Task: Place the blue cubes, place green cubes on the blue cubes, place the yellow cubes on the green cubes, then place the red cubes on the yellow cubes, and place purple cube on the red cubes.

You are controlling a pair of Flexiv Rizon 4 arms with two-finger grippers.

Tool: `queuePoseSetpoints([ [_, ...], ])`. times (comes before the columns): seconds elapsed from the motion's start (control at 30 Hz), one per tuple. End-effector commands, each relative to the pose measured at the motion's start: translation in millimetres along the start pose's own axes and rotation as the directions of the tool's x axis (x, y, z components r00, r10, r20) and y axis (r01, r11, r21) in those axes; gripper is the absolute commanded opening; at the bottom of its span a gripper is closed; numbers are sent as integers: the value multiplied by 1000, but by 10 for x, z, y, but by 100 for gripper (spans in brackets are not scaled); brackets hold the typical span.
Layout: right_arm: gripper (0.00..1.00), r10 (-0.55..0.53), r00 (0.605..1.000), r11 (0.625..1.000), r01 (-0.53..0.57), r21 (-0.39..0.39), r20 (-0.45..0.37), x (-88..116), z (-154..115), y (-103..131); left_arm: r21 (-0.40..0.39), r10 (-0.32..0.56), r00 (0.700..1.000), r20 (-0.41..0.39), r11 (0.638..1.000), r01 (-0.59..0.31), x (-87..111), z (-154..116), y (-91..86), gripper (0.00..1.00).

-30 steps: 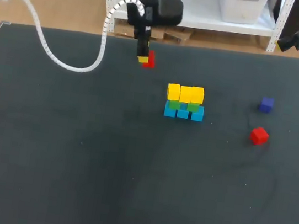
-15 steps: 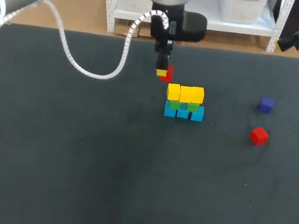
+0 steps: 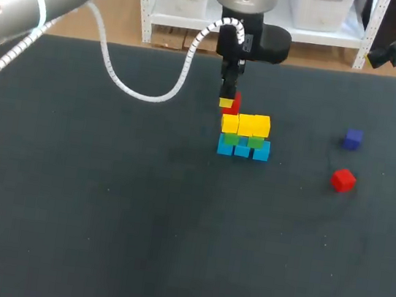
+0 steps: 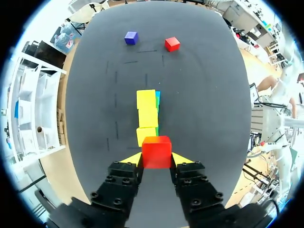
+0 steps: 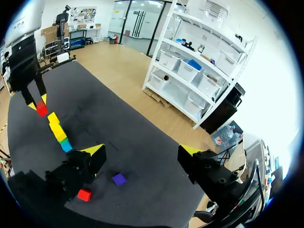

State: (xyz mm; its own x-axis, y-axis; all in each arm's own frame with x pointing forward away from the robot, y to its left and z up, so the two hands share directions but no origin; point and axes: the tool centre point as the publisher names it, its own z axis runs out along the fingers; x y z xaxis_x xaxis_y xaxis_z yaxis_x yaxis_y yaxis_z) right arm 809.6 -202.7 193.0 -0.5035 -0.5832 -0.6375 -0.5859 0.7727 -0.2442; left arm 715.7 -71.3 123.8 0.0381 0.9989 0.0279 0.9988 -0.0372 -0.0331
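The left gripper (image 3: 228,103) is clenched on a red cube (image 3: 234,102). In the left wrist view the two yellow fingertips (image 4: 133,159) press against opposite sides of this cube (image 4: 156,151), which sits right at the tips, with its top face and near face showing between them. The arm comes in from the left of the head view and hangs over the far middle of the dark table (image 3: 100,216).

The held cube is at the left end of a small wall of cubes, just over the top row. That wall has three layers: blue cubes (image 3: 242,150) on the table, green cubes (image 3: 256,142) on them, and yellow cubes (image 3: 246,123) on top. In the left wrist view the yellow row (image 4: 147,111) runs straight ahead from the gripper, and the red cube covers part of the nearest yellow one. Whether it touches that cube or hangs just above it, I cannot tell.

Well apart from the wall, to its right in the head view, a second red cube (image 3: 342,180) lies on the table, with a purple cube (image 3: 353,138) near it, farther back. They do not touch.

The right gripper (image 5: 141,151) is released, its fingers spread wide with nothing between them. It is high over the table, with the loose red cube (image 5: 84,194) and the purple cube (image 5: 118,178) below it.
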Motion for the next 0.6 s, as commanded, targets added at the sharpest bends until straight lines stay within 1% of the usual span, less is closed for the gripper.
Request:
queuePoseSetpoints([
  [0.03,100,2,1000,1000,-2,20,4,20,-14,36,12,2,1000,-19,1000,-2,-109,59,55,0],
  [0.13,100,2,1000,1000,-2,20,4,20,-14,36,9,7,1000,-7,1000,-7,-151,81,57,0],
  [0.33,100,2,1000,1000,-2,20,4,20,-14,36,1,14,1000,-7,1000,-14,-201,115,76,0],
  [0.6,100,2,1000,1000,-2,20,4,20,-14,36,1,37,999,-13,999,-37,-217,202,121,0],
])
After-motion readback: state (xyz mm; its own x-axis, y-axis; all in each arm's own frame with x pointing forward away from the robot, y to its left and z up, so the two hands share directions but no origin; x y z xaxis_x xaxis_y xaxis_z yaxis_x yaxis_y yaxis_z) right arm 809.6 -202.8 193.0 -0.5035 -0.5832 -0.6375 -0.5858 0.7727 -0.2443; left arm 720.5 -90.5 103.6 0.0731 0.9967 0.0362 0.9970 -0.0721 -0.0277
